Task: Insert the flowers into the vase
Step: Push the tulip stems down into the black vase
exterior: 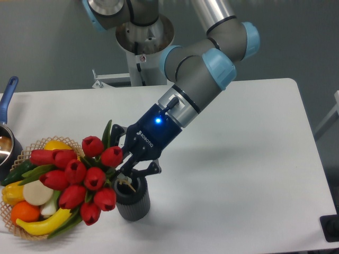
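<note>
The flowers (pixel 79 177), a bunch of red tulip buds with green leaves, lean out to the left with the buds hanging over the basket. Their stems run right into my gripper (pixel 128 173), which is shut on them just above the mouth of the vase. The vase (pixel 133 200) is a dark grey ribbed cylinder standing upright near the table's front edge. The stem ends sit at or just inside its mouth; the gripper fingers hide how deep they reach. The arm comes down from the upper right at a slant.
A woven wicker basket (pixel 11 225) with yellow, orange, green and white fruit and vegetables stands at the front left, close to the vase. A pot with a blue handle (pixel 6 98) sits at the left edge. The robot base (pixel 143 37) stands behind the table.
</note>
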